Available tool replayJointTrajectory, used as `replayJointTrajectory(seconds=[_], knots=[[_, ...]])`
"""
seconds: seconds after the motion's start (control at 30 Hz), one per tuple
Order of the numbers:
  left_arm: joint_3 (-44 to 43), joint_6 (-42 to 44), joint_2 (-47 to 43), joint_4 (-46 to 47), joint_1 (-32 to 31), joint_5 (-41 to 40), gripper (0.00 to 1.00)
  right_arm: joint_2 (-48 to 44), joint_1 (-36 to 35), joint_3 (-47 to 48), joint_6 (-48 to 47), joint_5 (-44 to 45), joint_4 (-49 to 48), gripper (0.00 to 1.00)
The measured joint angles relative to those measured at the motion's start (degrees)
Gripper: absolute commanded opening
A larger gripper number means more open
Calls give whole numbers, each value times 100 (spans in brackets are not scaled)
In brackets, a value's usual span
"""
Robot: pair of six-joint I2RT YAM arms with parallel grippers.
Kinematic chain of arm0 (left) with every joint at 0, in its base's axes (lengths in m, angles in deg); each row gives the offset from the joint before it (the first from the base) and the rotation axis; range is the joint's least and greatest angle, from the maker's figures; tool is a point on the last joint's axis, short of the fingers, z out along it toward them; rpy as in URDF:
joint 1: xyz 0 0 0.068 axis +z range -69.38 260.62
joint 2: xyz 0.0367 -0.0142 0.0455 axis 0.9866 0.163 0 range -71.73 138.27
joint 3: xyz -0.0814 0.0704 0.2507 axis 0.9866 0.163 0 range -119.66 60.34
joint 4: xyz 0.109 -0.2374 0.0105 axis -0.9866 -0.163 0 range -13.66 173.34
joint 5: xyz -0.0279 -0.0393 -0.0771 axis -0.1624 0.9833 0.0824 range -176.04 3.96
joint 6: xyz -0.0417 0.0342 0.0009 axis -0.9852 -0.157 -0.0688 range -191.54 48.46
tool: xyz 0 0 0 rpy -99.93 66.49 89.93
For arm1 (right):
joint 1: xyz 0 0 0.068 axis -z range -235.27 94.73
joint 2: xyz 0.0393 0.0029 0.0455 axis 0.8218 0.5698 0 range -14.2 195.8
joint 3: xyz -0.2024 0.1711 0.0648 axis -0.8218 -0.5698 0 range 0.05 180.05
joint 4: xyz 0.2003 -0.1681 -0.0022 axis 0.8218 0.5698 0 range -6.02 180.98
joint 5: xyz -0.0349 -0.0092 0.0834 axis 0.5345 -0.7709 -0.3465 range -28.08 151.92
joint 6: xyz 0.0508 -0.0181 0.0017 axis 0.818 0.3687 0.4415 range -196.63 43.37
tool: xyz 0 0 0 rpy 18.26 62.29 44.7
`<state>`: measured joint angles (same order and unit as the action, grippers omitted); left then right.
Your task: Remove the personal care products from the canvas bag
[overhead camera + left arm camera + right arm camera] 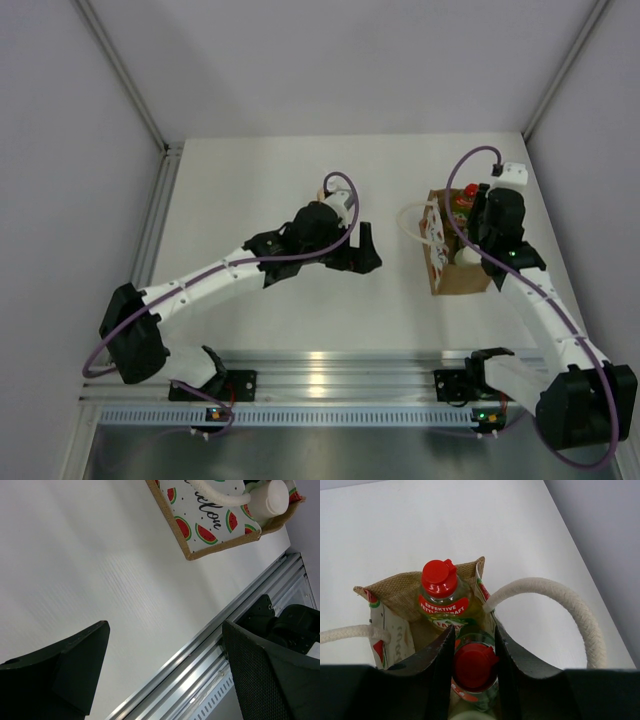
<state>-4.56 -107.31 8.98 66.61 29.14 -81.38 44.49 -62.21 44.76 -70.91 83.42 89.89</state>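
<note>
Right hand point(473, 636) clamps a red-capped bottle point(474, 665) in the bag point(395, 592), grip hidden overhead; left hand point(165, 632) apart

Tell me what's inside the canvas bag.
In the canvas bag: a far red-capped bottle standing free, a near red-capped bottle clamped between the fingers of the right gripper, and a white cap. They hide the bag's bottom.

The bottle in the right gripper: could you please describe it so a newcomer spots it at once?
Find the canvas bag on the right of the table. Of two red-capped bottles inside, it is the nearer bottle, cap pinched by the right gripper, not the bottle labelled EFFECTIVE behind it.
</note>
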Motion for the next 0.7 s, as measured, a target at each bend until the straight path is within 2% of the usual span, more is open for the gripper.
replayJointTrajectory(seconds=[0.33, 0.7], knots=[[153, 0, -9, 0, 0, -136, 98, 61, 2, 52, 37, -149, 0, 0], [319, 15, -286, -2, 0, -321, 98, 114, 4, 568, 247, -448, 162, 0]])
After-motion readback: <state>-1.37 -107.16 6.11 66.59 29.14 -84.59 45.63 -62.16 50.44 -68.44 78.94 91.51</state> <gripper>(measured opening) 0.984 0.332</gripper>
